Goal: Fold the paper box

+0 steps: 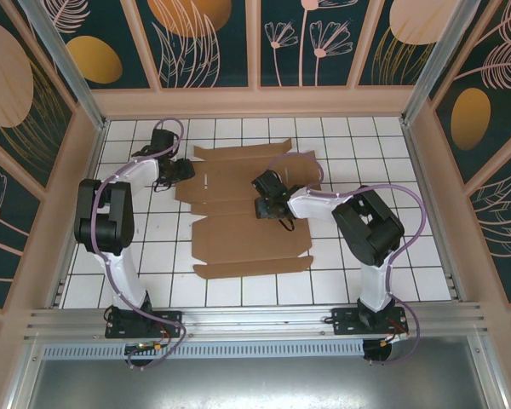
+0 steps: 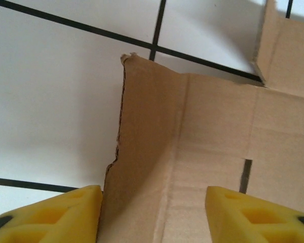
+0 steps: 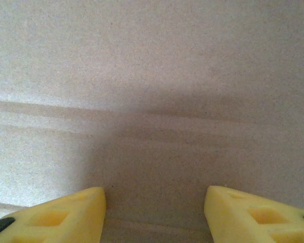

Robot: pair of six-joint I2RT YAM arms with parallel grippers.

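Note:
The paper box [image 1: 238, 230] is a brown cardboard sheet with flaps, lying unfolded on the white tiled table. My left gripper [image 1: 180, 170] is at the sheet's far left corner. In the left wrist view my left gripper [image 2: 153, 212] is open, its yellow fingers [image 2: 66, 215] astride a side flap of the paper box [image 2: 207, 142]; the flap's torn left edge lifts slightly beside the left finger. My right gripper [image 1: 264, 200] is over the sheet's middle. In the right wrist view my right gripper [image 3: 154, 215] is open, close above the bare cardboard [image 3: 152, 76] near its crease lines.
The tiled table [image 1: 348, 263] is boxed in by wooden walls at the back and sides. A metal rail [image 1: 255, 322] runs along the near edge where both arm bases stand. Bare tiles lie right of the sheet and in front of it.

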